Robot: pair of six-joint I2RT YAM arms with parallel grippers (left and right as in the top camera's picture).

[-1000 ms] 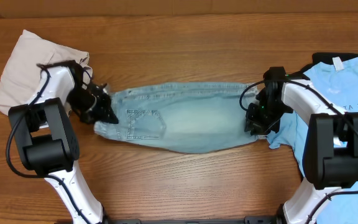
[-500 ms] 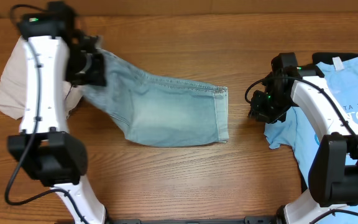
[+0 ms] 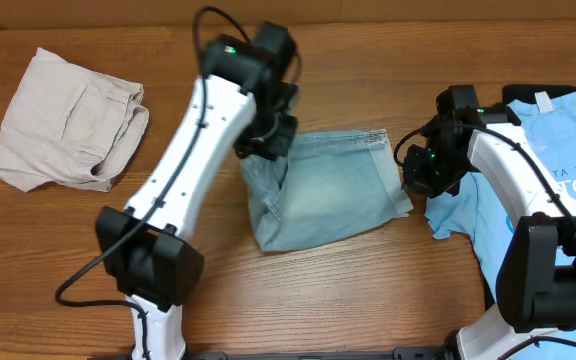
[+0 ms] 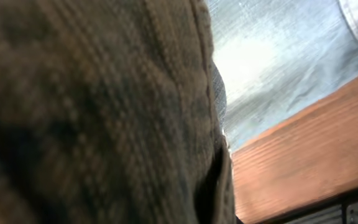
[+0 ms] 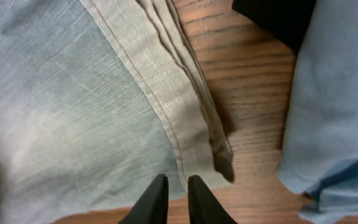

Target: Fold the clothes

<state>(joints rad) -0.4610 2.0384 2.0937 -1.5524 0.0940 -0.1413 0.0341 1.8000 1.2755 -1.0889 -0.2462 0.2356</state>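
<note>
Blurred woven cloth [image 4: 92, 112] filling left, pale denim [image 4: 272, 62] beyond, wooden table [image 4: 291, 162] lower right.

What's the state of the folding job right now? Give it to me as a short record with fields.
denim shorts: in the middle, doubled over on itself
beige shorts: far left, nothing touching them
blue T-shirt: far right, spread flat
left gripper: on the denim's upper left corner; the grip is hidden by cloth
right gripper: fingers nearly together, nothing seen between them, at the denim's right hem
</note>
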